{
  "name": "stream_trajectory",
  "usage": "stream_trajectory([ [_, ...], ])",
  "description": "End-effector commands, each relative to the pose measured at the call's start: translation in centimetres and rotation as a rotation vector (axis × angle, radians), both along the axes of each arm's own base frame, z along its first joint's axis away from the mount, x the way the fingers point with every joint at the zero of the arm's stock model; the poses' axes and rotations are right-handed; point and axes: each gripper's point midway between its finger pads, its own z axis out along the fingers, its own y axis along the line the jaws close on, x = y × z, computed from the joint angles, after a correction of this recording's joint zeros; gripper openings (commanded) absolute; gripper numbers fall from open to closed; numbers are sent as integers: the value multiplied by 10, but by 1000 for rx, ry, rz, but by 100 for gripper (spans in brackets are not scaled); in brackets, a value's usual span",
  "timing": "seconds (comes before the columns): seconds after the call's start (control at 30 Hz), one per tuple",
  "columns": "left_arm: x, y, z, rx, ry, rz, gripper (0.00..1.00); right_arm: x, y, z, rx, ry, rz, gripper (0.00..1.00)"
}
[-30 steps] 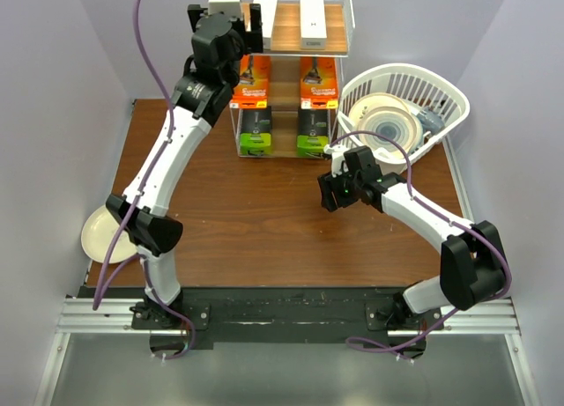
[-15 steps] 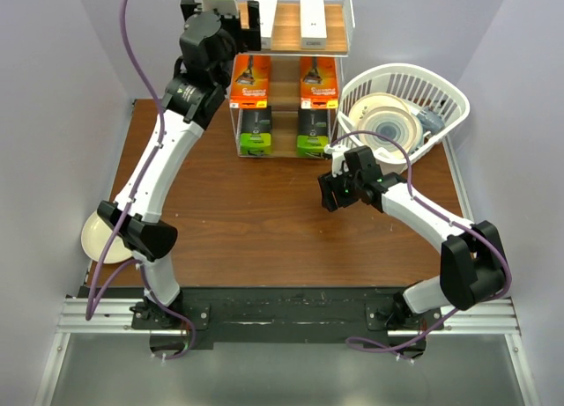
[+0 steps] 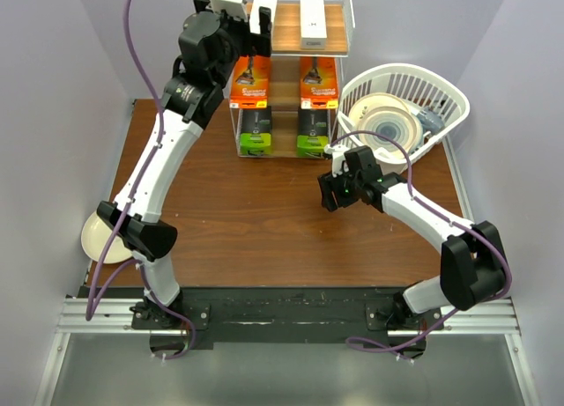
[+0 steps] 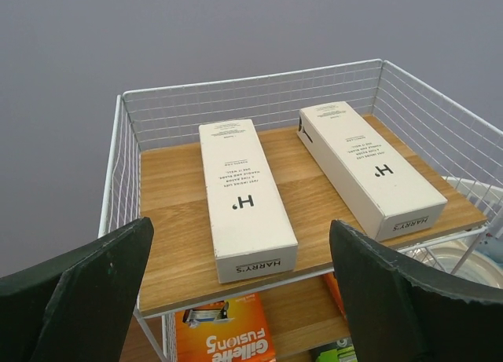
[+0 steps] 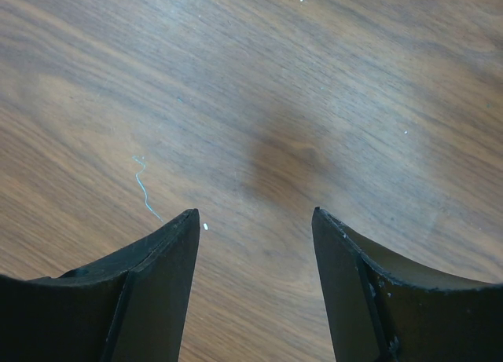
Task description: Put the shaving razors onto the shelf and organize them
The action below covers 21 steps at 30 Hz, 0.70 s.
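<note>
Your shelf (image 3: 286, 27) stands at the 12 o'clock edge of the table (image 3: 256, 212), and all six packs sit on it. Two white boxes (image 4: 245, 197) (image 4: 368, 167) lie side by side on the top board, apart from each other. They run lengthwise from 12 to 6, one on the 9 o'clock half and one on the 3 o'clock half. Below them are two orange cards (image 3: 251, 78) (image 3: 318, 78) on the middle tier and two black boxes (image 3: 256, 131) (image 3: 312, 133) on the bottom. Each pair lines up under the one above.

Your left gripper (image 4: 240, 223) hangs just off the top tier's 6 o'clock edge, facing the left white box. Its fingers are spread wide and hold nothing. Your right gripper (image 5: 255, 213) hovers over bare table toward 3 o'clock, with its jaws partly apart and also empty.

By my reading the placing is done. What is left for you is at most a small squaring-up of the left white box, which looks a touch angled in the wrist view, and then bringing both arms clear.
</note>
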Motion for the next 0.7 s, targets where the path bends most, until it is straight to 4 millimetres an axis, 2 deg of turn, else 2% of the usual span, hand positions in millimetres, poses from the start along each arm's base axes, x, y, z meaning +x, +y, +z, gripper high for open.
stream_trajectory([
  [0.0,-4,-1,10,-32,-19,-23,100,3,1,18,39,-48,-12,63],
  [0.23,8,-10,-9,-34,22,-31,100,1,-3,14,36,-45,-19,64],
  [0.67,27,-12,-42,-12,88,9,100,2,-6,11,35,-36,-24,64],
])
